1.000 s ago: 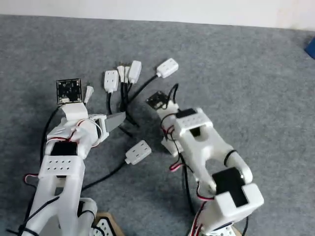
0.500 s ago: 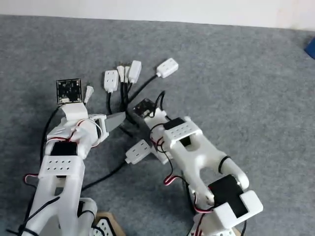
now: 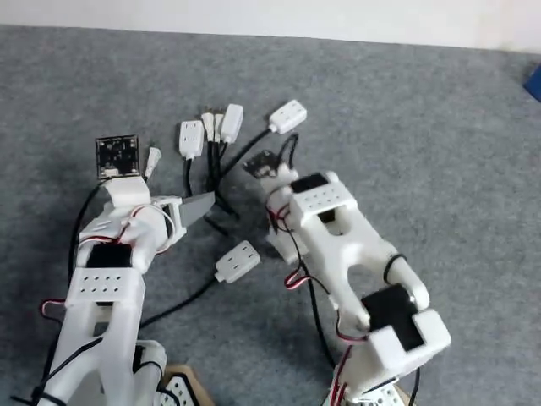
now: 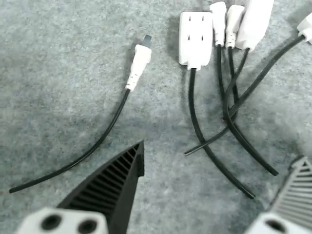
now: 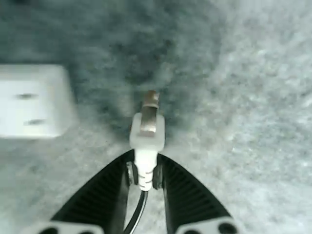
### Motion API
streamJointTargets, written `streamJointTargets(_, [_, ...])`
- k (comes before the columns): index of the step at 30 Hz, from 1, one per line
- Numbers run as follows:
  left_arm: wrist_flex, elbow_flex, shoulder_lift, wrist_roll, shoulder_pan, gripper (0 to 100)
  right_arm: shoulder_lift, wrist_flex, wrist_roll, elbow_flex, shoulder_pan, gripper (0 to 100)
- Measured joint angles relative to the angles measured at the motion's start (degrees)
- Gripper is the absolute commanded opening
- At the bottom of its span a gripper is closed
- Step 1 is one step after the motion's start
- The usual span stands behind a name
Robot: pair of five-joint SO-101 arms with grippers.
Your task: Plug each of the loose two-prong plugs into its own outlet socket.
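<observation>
My right gripper [image 5: 144, 168] is shut on the neck of a white two-prong plug [image 5: 146, 124], prongs pointing away over the grey carpet. A white outlet socket [image 5: 31, 100] lies just beside it, apart from the prongs. In the high view a lone socket [image 3: 237, 260] lies between the arms. My left gripper [image 4: 222, 151] stands open over the black cables, holding nothing. Ahead of it lie a loose plug [image 4: 139, 61], a socket [image 4: 196, 31] facing up, two more plugs [image 4: 218, 12] and another socket [image 4: 256, 19]. A further socket [image 3: 287, 117] lies at the far right of the cluster.
Black cables [image 3: 215, 182] cross between the two arms and run back toward the left arm's base. Grey carpet [image 3: 439, 127] stretches to the right of the right arm. A blue object [image 3: 534, 83] sits at the far right edge.
The right arm swung left toward the lone socket, then back to the right and farther out, keeping the plug in its grip. The left arm has stayed still.
</observation>
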Motion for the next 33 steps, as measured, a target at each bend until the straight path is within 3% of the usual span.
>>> streamJointTargets(7, [1.41,-1.93,0.09,-3.34,-2.81,43,-1.67,26.73,-5.27,-29.98,-8.7,0.7])
streamJointTargets(10, [11.6,-9.93,0.09,-4.66,-2.9,43,2.2,30.86,-7.91,-42.37,-10.99,0.7])
streamJointTargets(13, [26.9,-21.36,0.09,-6.86,-1.76,43,4.48,30.95,-9.58,-44.92,-12.92,0.7])
streamJointTargets(17, [45.36,-36.75,0.09,-10.2,-0.79,43,5.01,27.25,-10.29,-44.66,-15.91,0.8])
streamJointTargets(20, [51.34,-43.34,0.0,-11.96,-1.49,43,5.01,22.42,-10.46,-41.05,-16.26,0.8])
streamJointTargets(26, [52.22,-44.22,0.0,-13.71,-1.67,43,2.46,8.0,-13.63,-26.99,-16.53,0.8])
streamJointTargets(33, [46.77,-42.02,4.57,-14.07,-1.49,43,-20.13,-11.69,-15.12,2.46,-17.05,0.6])
